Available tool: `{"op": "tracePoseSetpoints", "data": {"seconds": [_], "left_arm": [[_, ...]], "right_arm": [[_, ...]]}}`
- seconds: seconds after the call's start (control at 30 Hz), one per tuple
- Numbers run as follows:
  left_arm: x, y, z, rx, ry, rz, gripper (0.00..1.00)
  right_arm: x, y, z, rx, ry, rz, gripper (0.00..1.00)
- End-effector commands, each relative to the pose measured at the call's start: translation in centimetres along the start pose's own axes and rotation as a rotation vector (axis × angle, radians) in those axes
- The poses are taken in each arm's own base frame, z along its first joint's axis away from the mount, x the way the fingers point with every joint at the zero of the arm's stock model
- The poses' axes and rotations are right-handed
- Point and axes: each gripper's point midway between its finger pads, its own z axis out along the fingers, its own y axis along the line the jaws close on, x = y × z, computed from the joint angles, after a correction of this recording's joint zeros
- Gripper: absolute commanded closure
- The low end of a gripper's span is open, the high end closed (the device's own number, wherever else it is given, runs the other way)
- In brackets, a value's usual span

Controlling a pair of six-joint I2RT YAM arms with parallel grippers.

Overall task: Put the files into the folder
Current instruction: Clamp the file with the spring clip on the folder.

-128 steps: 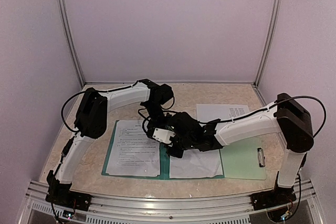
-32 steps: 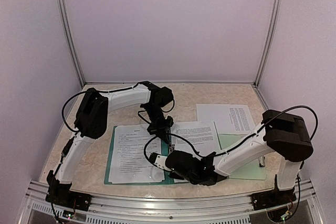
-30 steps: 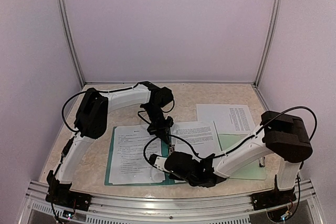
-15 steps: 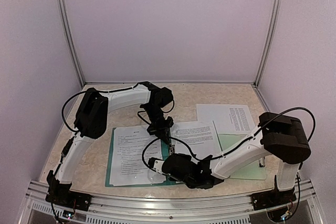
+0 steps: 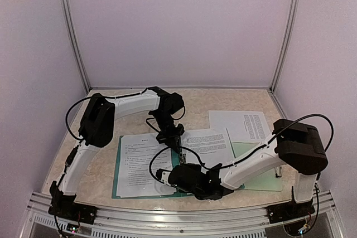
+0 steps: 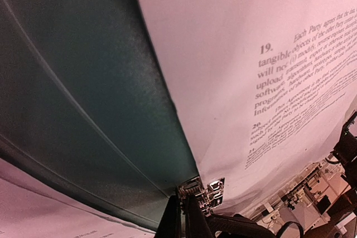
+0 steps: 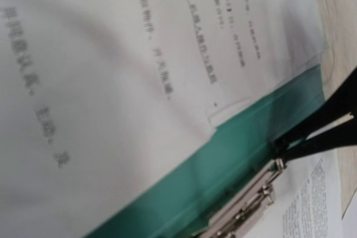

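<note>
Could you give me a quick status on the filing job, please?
Both shut: left gripper at the folder spine, right gripper low at its near edge. Left-half sheet, right-half sheet on it; third sheet outside, far right. Nothing seen blocking.

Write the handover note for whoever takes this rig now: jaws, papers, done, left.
The folder lies open flat on the table.
The left gripper: jaws shut, tip at the metal clip on the spine.
The right gripper: jaws shut, low by the same clip; I see nothing held.
The first sheet lies on the left half; the second sheet askew over the right half; the third sheet on the table beyond the clipboard.
Done: first sheet in. Left: square the second, fetch the third, close the folder.
</note>
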Motion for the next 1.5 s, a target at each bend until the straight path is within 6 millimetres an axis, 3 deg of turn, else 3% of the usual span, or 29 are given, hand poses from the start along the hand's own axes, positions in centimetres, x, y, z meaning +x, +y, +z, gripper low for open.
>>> {"op": "tracePoseSetpoints", "data": {"seconds": [0.0, 0.53, 0.87, 1.23, 1.47], "left_arm": [[-3.3, 4.0, 0.4, -0.131, -0.118, 0.015, 1.0], [-3.3, 3.8, -0.4, -0.131, -0.133, 0.022, 1.0], [-3.1, 3.7, 0.0, -0.129, -0.129, 0.024, 1.0], [-2.9, 3.5, 0.5, -0.128, -0.123, 0.03, 1.0], [-2.9, 3.3, 0.5, -0.127, -0.125, 0.033, 1.0]], "right_arm": [[9.5, 10.0, -1.2, -0.385, 0.246, -0.273, 1.0], [11.3, 11.5, -1.8, -0.495, 0.329, -0.293, 1.0], [9.0, 7.3, -2.4, -0.4, 0.269, -0.186, 0.99], [6.6, 4.4, -2.9, -0.345, 0.209, -0.11, 0.96], [5.9, 3.5, -3.0, -0.337, 0.194, -0.085, 0.92]]}}
